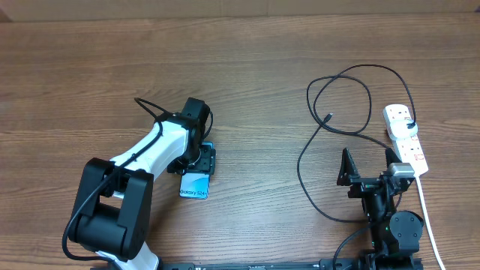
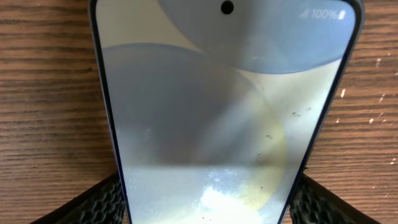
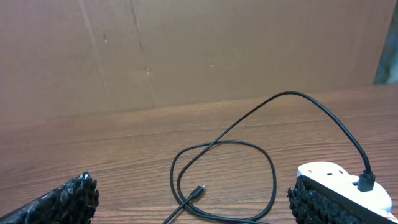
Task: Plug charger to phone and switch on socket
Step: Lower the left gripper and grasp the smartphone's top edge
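Observation:
The phone (image 1: 196, 185) lies flat on the wooden table, its "Galaxy S24+" end toward the front. It fills the left wrist view (image 2: 224, 112). My left gripper (image 1: 201, 160) sits over the phone's far end, and its two fingers press on the phone's long edges. The charger's thin black cable (image 1: 361, 88) lies looped at the right. Its connector tip (image 1: 328, 118) is free on the table, and its other end is plugged into the white socket strip (image 1: 409, 144). My right gripper (image 1: 368, 166) is open and empty, raised near the front, with the tip (image 3: 199, 190) ahead and the socket (image 3: 339, 177) at its right finger.
The socket's thick white cord (image 1: 424, 202) runs toward the front right edge beside the right arm. A brown cardboard wall (image 3: 199, 50) stands behind the table. The left arm's black base (image 1: 169, 266) is at the front left.

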